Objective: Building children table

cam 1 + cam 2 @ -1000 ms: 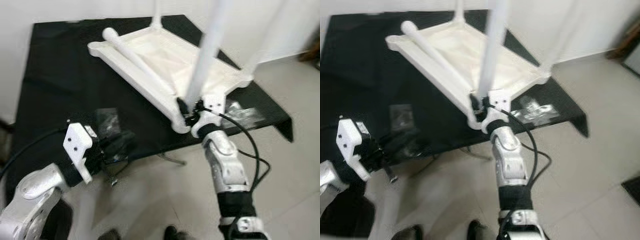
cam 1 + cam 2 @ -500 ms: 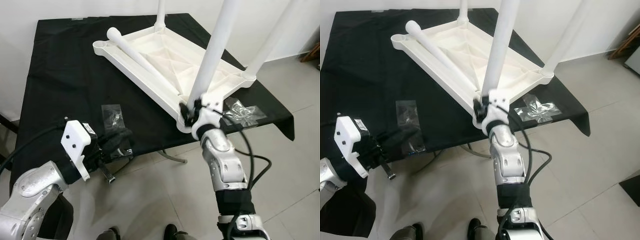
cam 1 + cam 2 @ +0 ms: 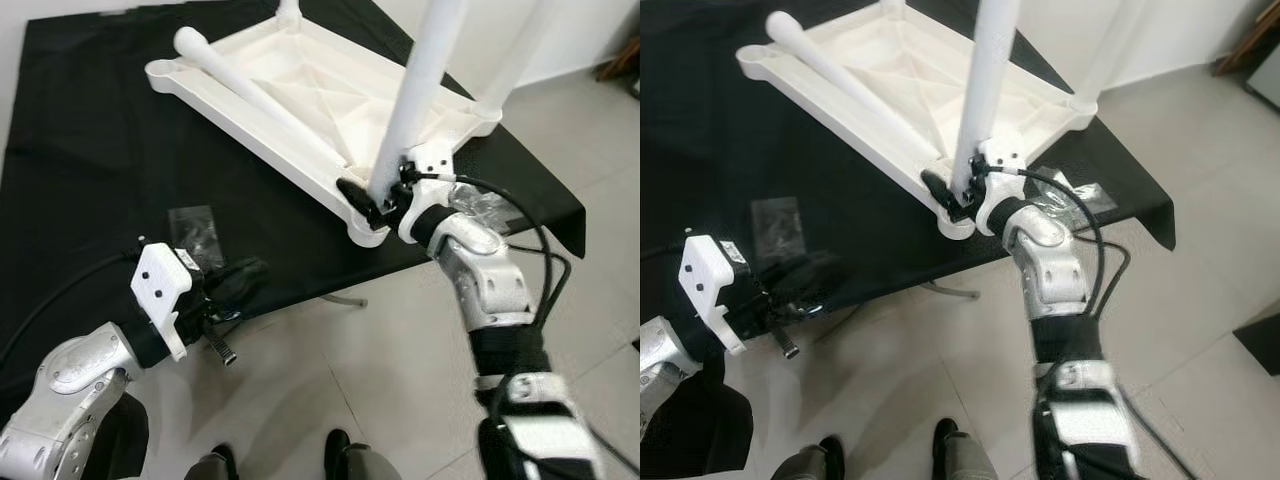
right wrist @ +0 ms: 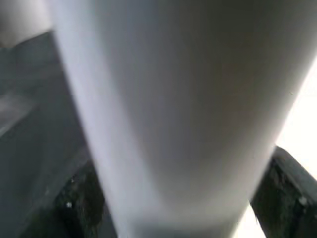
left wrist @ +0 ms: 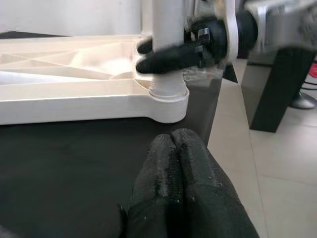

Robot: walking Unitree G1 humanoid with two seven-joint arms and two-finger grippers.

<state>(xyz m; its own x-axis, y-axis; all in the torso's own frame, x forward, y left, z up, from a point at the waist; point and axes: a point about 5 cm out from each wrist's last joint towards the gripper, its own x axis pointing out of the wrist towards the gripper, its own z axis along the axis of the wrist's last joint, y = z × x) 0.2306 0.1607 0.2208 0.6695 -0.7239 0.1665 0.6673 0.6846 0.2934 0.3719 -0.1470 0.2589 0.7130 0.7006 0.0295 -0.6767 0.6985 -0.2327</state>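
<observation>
Pale floor tiles [image 3: 350,400] and a white wall frame a work table draped in black cloth [image 3: 90,170], which takes up the upper left and centre of my head views. On it, toward the upper centre, lies the white plastic tabletop [image 3: 300,95] upside down, its ribbed underside showing. A loose leg [image 3: 255,100] rests diagonally across it, one end near the upper-left corner of the tabletop. Further legs stand in corner sockets along the top edge of the frame.

My right gripper [image 3: 372,200] sits at centre frame, its black fingers closed round the base of the upright leg [image 3: 415,100] just above the near corner socket [image 5: 168,96]. The left wrist view confirms that pinch. The right wrist view is mostly blurred white tube, so I judge seating depth only roughly; the leg appears seated and near vertical.

My left gripper [image 3: 235,285] hovers at lower left, at the cloth's near edge, fingers [image 5: 173,188] pressed together and holding nothing. Two clear plastic bags lie on the cloth: one [image 3: 195,232] just above that gripper, another [image 3: 480,205] by the right forearm.

Handling assessment: the parts look like light, stiff, hollow plastic with a smooth, likely slippery finish. I would grip a leg low, close to the socket, where leverage is least. The tabletop could slide on the cloth, and its near corner sits at the table's edge.
</observation>
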